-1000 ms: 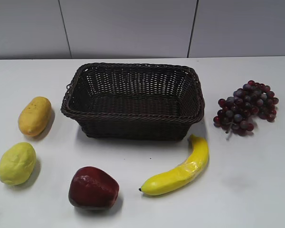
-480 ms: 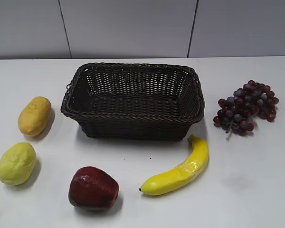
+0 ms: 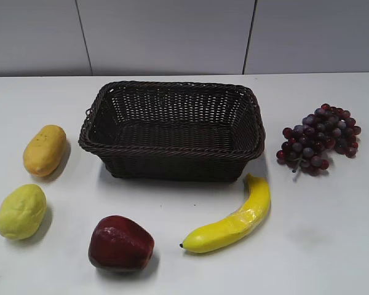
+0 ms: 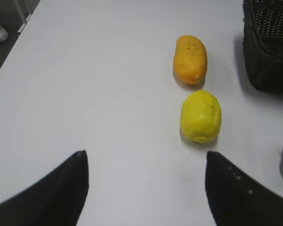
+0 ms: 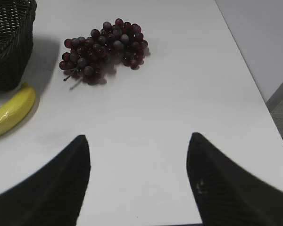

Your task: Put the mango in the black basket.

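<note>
Both grippers hang above the white table [image 3: 332, 246] with their jaws spread wide and nothing between them. Seen from the left wrist view, the left gripper [image 4: 146, 188] has the mango [image 4: 190, 59] ahead of it and a little to the right, well apart from the fingertips [image 4: 61, 188]. Between the gripper and the mango lies a paler yellow-green fruit [image 4: 201, 116], nearer to the fingers yet not touching them. The mango lies on its side on the table, just left of the black basket [image 4: 269, 47], with a gap of bare table between the two.

In the exterior view the mango [image 3: 44, 149] sits at the left of the table, beside the basket's [image 3: 172, 153] left end and beyond the yellow-green fruit [image 3: 21, 211]. A dark red fruit [image 3: 120, 243] and a banana [image 3: 234, 218] lie in front of the basket, and a bunch of grapes [image 3: 320, 138] lies to its right.

The right gripper [image 5: 139, 183] is over bare table, with the grapes [image 5: 104, 47] ahead and the banana [image 5: 12, 110] off to the left.
</note>
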`<state>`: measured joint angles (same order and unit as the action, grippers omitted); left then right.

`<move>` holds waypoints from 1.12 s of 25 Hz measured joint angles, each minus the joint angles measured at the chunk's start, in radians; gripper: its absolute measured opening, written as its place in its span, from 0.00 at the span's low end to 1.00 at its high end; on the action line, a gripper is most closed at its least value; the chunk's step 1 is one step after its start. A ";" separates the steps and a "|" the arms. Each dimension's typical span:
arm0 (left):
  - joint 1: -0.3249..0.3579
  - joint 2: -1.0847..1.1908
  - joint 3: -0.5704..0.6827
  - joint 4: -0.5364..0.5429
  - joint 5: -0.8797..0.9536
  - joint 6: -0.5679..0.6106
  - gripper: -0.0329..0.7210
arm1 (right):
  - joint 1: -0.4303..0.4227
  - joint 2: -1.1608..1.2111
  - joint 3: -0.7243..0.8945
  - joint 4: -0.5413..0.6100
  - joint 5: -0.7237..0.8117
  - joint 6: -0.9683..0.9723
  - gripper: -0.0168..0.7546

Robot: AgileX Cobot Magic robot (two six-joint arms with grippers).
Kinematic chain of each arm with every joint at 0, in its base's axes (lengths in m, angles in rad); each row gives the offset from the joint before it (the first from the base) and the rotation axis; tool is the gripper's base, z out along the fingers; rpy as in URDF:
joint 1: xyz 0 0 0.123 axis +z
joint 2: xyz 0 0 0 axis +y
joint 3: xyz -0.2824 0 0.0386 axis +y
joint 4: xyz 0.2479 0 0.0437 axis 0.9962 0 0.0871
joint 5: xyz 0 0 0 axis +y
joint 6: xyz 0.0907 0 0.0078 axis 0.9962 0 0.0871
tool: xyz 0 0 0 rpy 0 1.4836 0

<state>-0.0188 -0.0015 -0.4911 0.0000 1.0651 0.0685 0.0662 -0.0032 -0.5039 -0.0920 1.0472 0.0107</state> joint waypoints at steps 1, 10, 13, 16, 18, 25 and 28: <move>0.000 0.011 -0.009 0.000 -0.017 0.000 0.84 | 0.000 0.000 0.000 0.000 0.000 0.000 0.67; 0.000 0.386 -0.039 -0.019 -0.440 0.000 0.96 | 0.000 0.000 0.000 0.000 0.000 0.000 0.67; 0.000 0.588 -0.074 -0.068 -0.519 0.000 0.96 | 0.000 0.000 0.000 0.000 0.000 0.000 0.67; 0.000 0.809 -0.158 -0.116 -0.523 0.002 0.96 | 0.000 0.000 0.000 0.000 0.000 0.000 0.67; 0.000 0.960 -0.234 -0.132 -0.500 0.009 0.96 | 0.000 0.000 0.000 0.000 0.000 0.000 0.67; -0.089 1.397 -0.549 -0.135 -0.301 0.073 0.96 | 0.000 0.000 0.000 0.000 0.000 0.000 0.67; -0.132 1.532 -0.637 -0.107 -0.284 0.078 0.95 | 0.000 0.000 0.000 0.000 0.000 0.000 0.67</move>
<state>-0.1511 1.5307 -1.1280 -0.1075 0.7814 0.1469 0.0662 -0.0032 -0.5039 -0.0920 1.0472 0.0107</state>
